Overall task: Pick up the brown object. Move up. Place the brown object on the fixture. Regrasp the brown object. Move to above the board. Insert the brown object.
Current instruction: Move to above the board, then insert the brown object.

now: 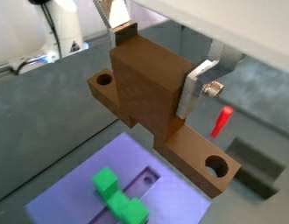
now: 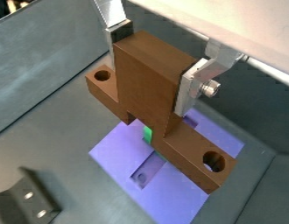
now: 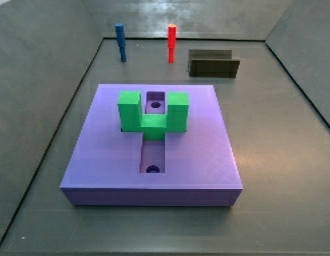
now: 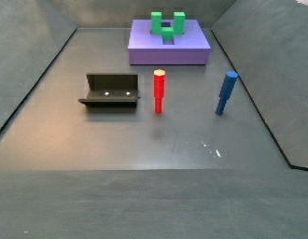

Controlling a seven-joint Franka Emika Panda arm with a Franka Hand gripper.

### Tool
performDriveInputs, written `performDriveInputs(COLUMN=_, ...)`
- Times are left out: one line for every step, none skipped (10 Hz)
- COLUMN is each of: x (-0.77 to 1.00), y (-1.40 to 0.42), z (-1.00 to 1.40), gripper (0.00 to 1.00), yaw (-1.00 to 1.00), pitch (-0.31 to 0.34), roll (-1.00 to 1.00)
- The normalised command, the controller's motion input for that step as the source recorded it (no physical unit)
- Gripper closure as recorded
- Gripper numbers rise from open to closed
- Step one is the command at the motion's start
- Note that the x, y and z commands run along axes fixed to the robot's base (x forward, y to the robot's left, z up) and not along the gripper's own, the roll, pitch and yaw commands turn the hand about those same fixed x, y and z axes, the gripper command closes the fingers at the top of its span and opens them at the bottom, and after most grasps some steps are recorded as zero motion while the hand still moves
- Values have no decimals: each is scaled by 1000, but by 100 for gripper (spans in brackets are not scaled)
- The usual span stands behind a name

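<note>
In both wrist views my gripper (image 1: 158, 66) (image 2: 157, 61) is shut on the brown object (image 1: 147, 87) (image 2: 153, 87), a tan-brown bar with a round hole near each end and a thick upright block that the silver fingers (image 1: 196, 87) clamp. It hangs in the air above the lavender board (image 1: 77, 197) (image 2: 117, 149), over the slot and the green U-shaped block (image 1: 112, 197) (image 2: 147, 134). Both side views show the board (image 3: 195, 150) (image 4: 144, 42) and the green block (image 3: 152, 112) (image 4: 167, 25), but not the gripper or the brown object.
The dark fixture (image 3: 213, 65) (image 4: 110, 91) stands empty on the grey floor beside the board, and it also shows in both wrist views (image 1: 255, 171) (image 2: 28, 203). A red peg (image 3: 172, 43) (image 4: 158, 91) (image 1: 222, 121) and a blue peg (image 3: 121, 43) (image 4: 227, 91) stand upright near it. Grey walls surround the floor.
</note>
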Motion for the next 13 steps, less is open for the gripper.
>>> performDriveInputs(x=-50, y=6, z=0, gripper=100, yaw=-14, pitch=-28, roll=-382)
performDriveInputs(x=-30, y=1, z=-4, gripper=100, yaw=-8, pitch=-19, roll=-217)
performDriveInputs(x=0, y=0, z=0, gripper=100, yaw=-29, pitch=-6, roll=0)
performDriveInputs(x=0, y=-29, z=0, gripper=100, yaw=-491, pitch=-43, roll=-67)
performDriveInputs(x=6, y=-26, z=-6, gripper=100, yaw=-1000, pitch=0, roll=-123)
performDriveInputs(x=0, y=-37, z=0, gripper=100, yaw=-1000, pitch=-20, roll=-133)
performDriveInputs(x=0, y=-46, z=0, gripper=100, yaw=-994, pitch=-71, roll=-160)
performDriveInputs(x=0, y=-40, z=0, gripper=100, yaw=-954, pitch=-106, roll=-204)
performDriveInputs(x=0, y=-43, z=0, gripper=100, yaw=-931, pitch=-146, roll=-221)
performDriveInputs(x=0, y=-29, z=0, gripper=100, yaw=-894, pitch=-149, roll=-244)
performDriveInputs(x=134, y=0, z=0, gripper=100, yaw=-814, pitch=-96, roll=-283)
performDriveInputs(x=0, y=0, z=0, gripper=100, yaw=-791, pitch=-137, roll=-277)
performDriveInputs(x=0, y=0, z=0, gripper=100, yaw=-800, pitch=-143, roll=-257)
